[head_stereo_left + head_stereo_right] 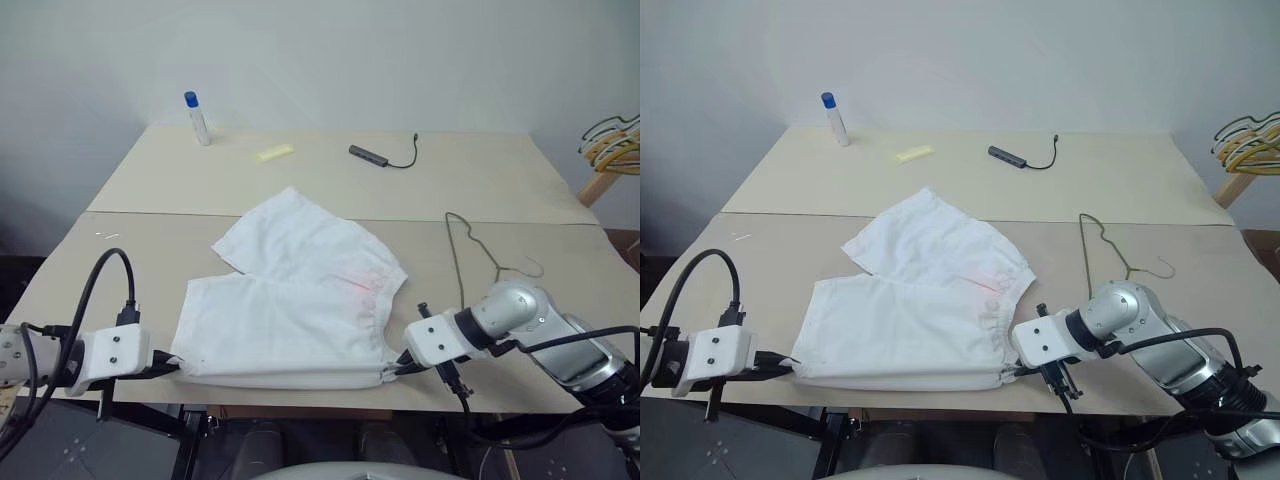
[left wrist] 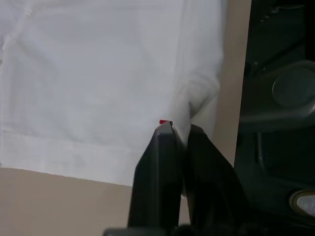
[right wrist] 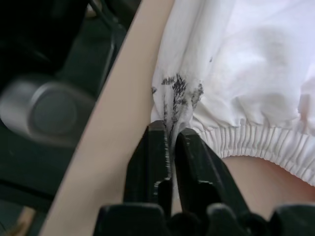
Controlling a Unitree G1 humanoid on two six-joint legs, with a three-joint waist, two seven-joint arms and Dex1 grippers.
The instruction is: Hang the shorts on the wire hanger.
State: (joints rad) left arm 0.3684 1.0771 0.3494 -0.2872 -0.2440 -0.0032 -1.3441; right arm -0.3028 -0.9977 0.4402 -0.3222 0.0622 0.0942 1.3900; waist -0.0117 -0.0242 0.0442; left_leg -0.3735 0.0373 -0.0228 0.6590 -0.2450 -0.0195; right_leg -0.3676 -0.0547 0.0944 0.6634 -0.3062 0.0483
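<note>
Pale walls back a light beige table (image 1: 480, 180) made of two boards, and from the head camera the shorts (image 1: 300, 300) are spread white and flat across the near board, one leg angled toward the seam between the boards, the lower edge lying along the table's front edge. Left gripper (image 1: 172, 363) is down at the near left corner of the cloth, right gripper (image 1: 397, 369) at the near right corner by the gathered waistband, each with its black fingers pinched onto the fabric. Over to the right of the shorts, apart from them, the wire hanger (image 1: 462, 262) lies flat on the table, hook toward the right. On the far board: a small white bottle with a blue cap (image 1: 197, 118), a yellow slip (image 1: 275, 152) and a dark adapter with its cable (image 1: 380, 156). A bunch of yellow and dark hangers (image 1: 612, 140) pokes in at the right edge. Switching to the left wrist camera: the two fingers (image 2: 157, 172) stand nearly together, a fold of white cloth nipped between their tips, a tiny red mark (image 2: 164, 122) right at the tip. And the right wrist camera: fingers (image 3: 150, 162) close together again, clamping a bunched corner of the cloth with dark smudges (image 3: 178, 91), elastic waistband (image 3: 256, 142) just beside them.
</note>
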